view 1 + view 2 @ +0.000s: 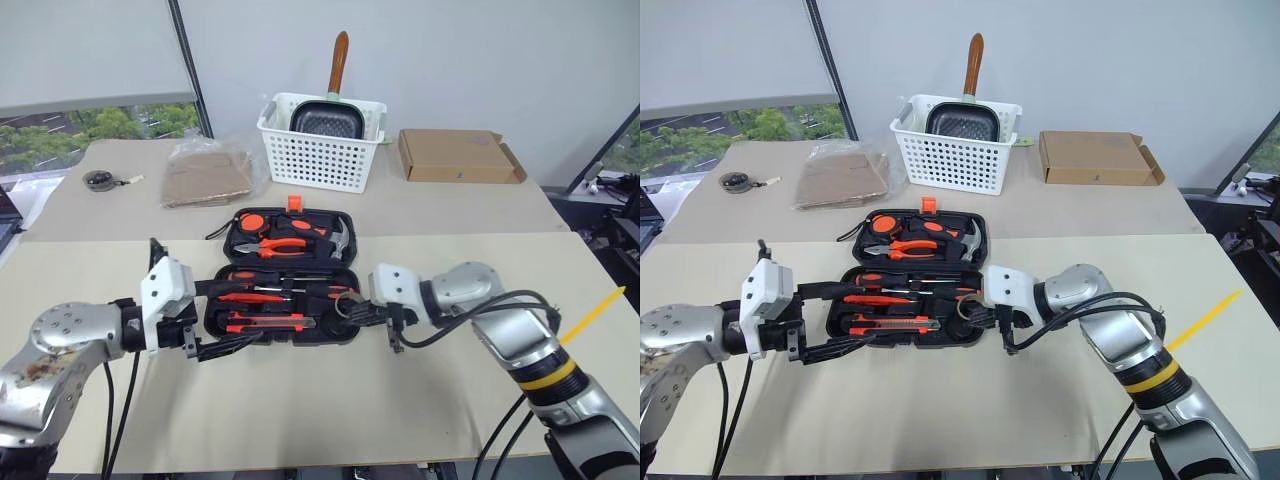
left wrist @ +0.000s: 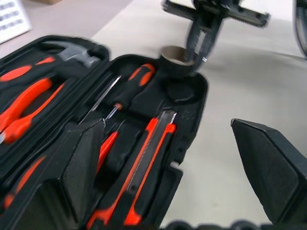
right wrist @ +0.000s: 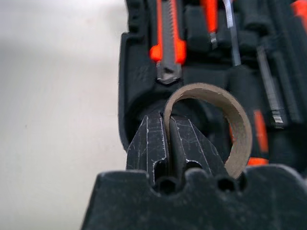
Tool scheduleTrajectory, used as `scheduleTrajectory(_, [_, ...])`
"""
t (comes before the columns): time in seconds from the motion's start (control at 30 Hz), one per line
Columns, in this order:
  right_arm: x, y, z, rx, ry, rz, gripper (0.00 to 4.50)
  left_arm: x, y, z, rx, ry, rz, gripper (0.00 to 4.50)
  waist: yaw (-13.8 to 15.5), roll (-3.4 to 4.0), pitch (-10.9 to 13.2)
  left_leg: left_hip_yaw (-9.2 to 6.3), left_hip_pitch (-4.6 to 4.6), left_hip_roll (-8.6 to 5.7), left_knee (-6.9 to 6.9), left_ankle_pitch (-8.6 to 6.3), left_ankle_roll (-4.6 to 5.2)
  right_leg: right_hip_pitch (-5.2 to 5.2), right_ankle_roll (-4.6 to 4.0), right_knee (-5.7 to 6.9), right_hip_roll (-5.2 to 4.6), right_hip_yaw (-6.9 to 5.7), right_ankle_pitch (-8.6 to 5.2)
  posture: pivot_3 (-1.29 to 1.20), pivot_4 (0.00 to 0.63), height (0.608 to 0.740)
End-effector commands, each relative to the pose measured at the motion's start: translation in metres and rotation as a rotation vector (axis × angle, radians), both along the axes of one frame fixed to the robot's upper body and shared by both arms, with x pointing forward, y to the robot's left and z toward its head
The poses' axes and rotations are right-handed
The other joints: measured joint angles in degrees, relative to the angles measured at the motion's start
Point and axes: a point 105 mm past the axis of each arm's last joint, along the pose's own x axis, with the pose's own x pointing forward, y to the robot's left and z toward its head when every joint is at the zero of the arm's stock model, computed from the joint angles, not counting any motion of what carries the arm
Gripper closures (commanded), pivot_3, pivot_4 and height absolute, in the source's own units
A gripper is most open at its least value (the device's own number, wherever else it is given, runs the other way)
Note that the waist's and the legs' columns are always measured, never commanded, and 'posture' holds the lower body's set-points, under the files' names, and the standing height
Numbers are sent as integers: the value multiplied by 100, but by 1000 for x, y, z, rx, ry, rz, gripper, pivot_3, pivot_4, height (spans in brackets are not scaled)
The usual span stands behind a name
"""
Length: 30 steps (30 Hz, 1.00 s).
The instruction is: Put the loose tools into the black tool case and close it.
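The black case (image 1: pixel 285 275) lies open in the middle of the tabletop (image 1: pixel 300 420), its lid half on the far side and its tray half on the near side. In the lid sit orange-handled pliers (image 1: pixel 265 245) and a hammer (image 1: pixel 338 238), with the orange latch (image 1: pixel 294 203) at the far edge. In the tray the two screwdrivers (image 1: pixel 262 283) lie lengthwise, the slim orange tester (image 1: pixel 245 297) just near of them, and the knife (image 1: pixel 268 322) along the near edge.

The right gripper (image 3: pixel 168 139) is pressed together on the wall of the tape roll (image 3: pixel 225 124), one finger inside the ring and one outside, holding it over the right end of the tray, just above a round recess beside the knife's tip. The left wrist view shows the roll (image 2: pixel 176 60) hanging there from above.

The left gripper (image 1: pixel 215 345) is spread wide and holds nothing, at the tray's near left corner, with one finger over the case edge and the other over bare tabletop.

Beyond the case stand a white basket (image 1: pixel 320 150) with a dark pan (image 1: pixel 325 120) in it, a cardboard box (image 1: pixel 455 155) to its right, a clear bag of brown sheets (image 1: pixel 210 175) to its left, and a small dark disc (image 1: pixel 98 180) far left.
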Motion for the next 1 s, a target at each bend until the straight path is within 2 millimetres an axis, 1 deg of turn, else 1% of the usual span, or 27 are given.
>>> scheduleTrajectory(0.03, [-2,8,2,-19,-28,62,4419,-5,-1,13,-13,-60,14,0,-8,-1,0,0,0,1,0,2,-4,-1,0,0,1,-1,0,0,150,700])
scheduleTrajectory(0.17, [-3,14,4,-2,-26,84,4419,-5,-1,12,-13,-65,27,0,-6,-1,0,-7,4,5,-5,8,-15,-2,-1,5,6,-6,0,0,150,700])
scheduleTrajectory(0.33, [-7,19,7,14,-12,107,4419,-5,-2,10,-17,-64,31,0,-6,-1,0,-11,4,6,-5,-1,2,-7,-2,17,8,-6,1,0,150,700])
scheduleTrajectory(0.53, [-6,17,0,-6,-3,88,4419,-4,-2,8,-14,-61,28,0,-5,-1,0,-11,4,6,-5,-2,3,-8,-2,17,8,-6,1,0,150,700])
scheduleTrajectory(0.57, [-5,17,-1,-12,-1,82,3735,-4,-2,8,-14,-61,27,0,-6,-1,0,-10,4,6,-5,-2,4,-8,-3,17,8,-6,1,0,150,700])
scheduleTrajectory(0.6, [-5,16,-2,-19,1,79,3518,-3,-2,8,-13,-62,26,0,-7,-1,0,-10,4,5,-5,-3,4,-8,-3,17,8,-6,1,0,150,700])
scheduleTrajectory(0.7, [-4,15,-2,-24,-4,78,2539,-2,-2,8,-11,-63,24,0,-6,-1,0,-9,4,5,-5,-3,4,-7,-3,15,8,-5,1,0,150,700])
scheduleTrajectory(0.73, [-4,15,0,-21,-10,78,2130,-2,-2,8,-10,-63,23,0,-6,-1,0,-9,4,5,-5,-3,4,-7,-3,15,8,-5,0,0,150,700])
scheduleTrajectory(0.77, [-3,16,2,-12,-16,75,1943,-2,-2,8,-10,-63,23,0,-6,-1,0,-9,2,5,-5,-4,5,-9,-3,15,7,-6,1,0,150,700])
scheduleTrajectory(0.8, [-3,16,5,-4,-20,72,1476,-2,-2,9,-10,-64,23,0,-6,-1,0,-9,3,5,-5,-4,6,-9,-3,15,7,-5,1,0,150,700])
scheduleTrajectory(0.83, [-3,16,9,9,-22,72,1183,-1,-1,9,-12,-65,25,0,-7,-1,0,-9,3,5,-5,-4,6,-9,-3,15,7,-6,1,0,150,700])
scheduleTrajectory(0.87, [-3,16,14,26,-22,70,775,-1,-1,10,-15,-66,29,0,-7,-1,0,-9,3,5,-5,-4,6,-9,-3,15,8,-5,1,0,150,700])
scheduleTrajectory(0.93, [-2,17,28,82,-11,56,113,1,3,12,-28,-69,44,0,-7,-1,0,-9,2,6,-5,-4,6,-10,-3,16,8,-5,1,0,150,700])
scheduleTrajectory(1.0, [4,17,42,163,2,15,41,6,7,14,-71,-74,79,0,-8,-1,0,-9,2,6,-5,-4,7,-10,-3,16,8,-5,1,0,150,700])
